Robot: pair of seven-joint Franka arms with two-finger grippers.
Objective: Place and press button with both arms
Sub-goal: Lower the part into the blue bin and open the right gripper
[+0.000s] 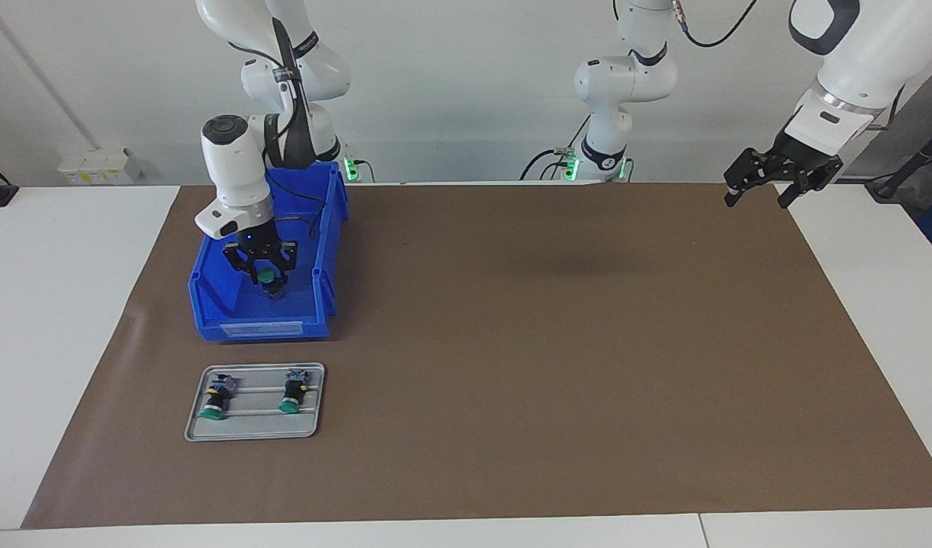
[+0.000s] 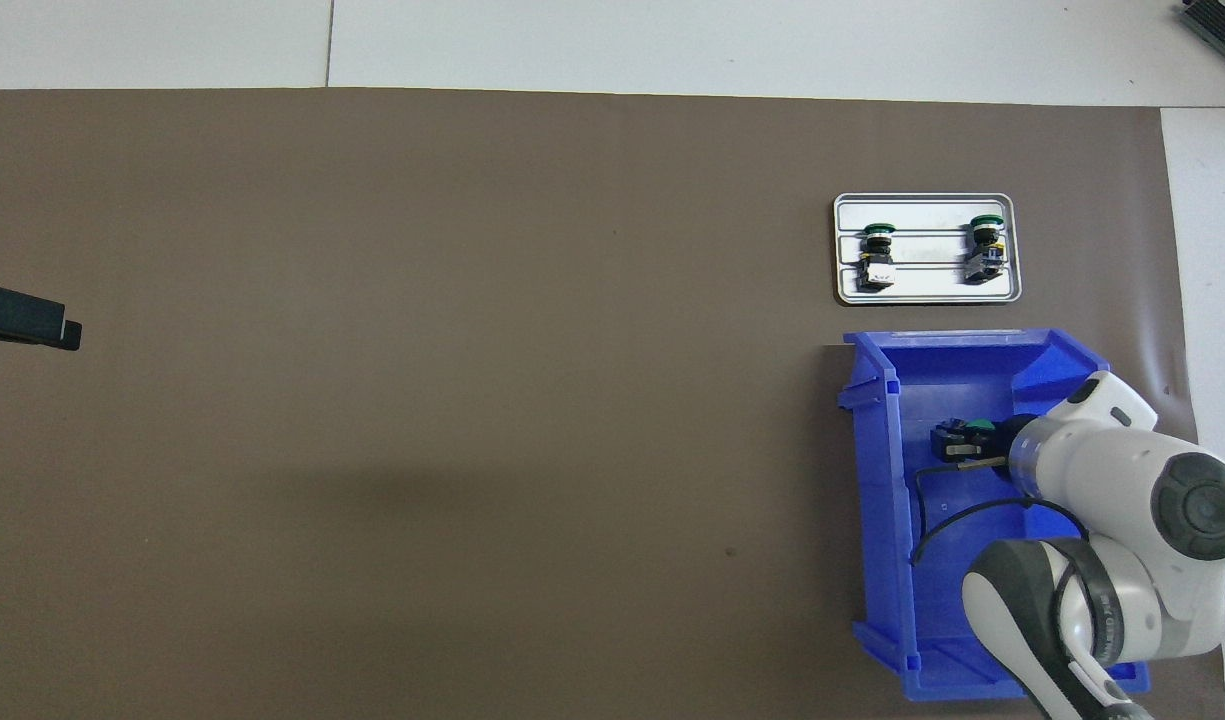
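facing view: right gripper [image 1: 262, 268] jaws around a button [image 1: 267, 277] in the bin [image 1: 230, 301] (grip unclear); left gripper [image 1: 761, 191] jaws spread.

Green-capped button [image 1: 266, 277] inside blue bin [image 1: 230, 308], between right hand's [image 1: 262, 268] fingers, 2 alike lying on metal tray [image 1: 194, 422]

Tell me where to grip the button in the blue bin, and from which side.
Judging by its pose, grip the black barrel just under the green cap of the button, coming straight down: it stands cap-up inside the blue bin, whose walls block side approaches. The right gripper is already over it; the left gripper waits.
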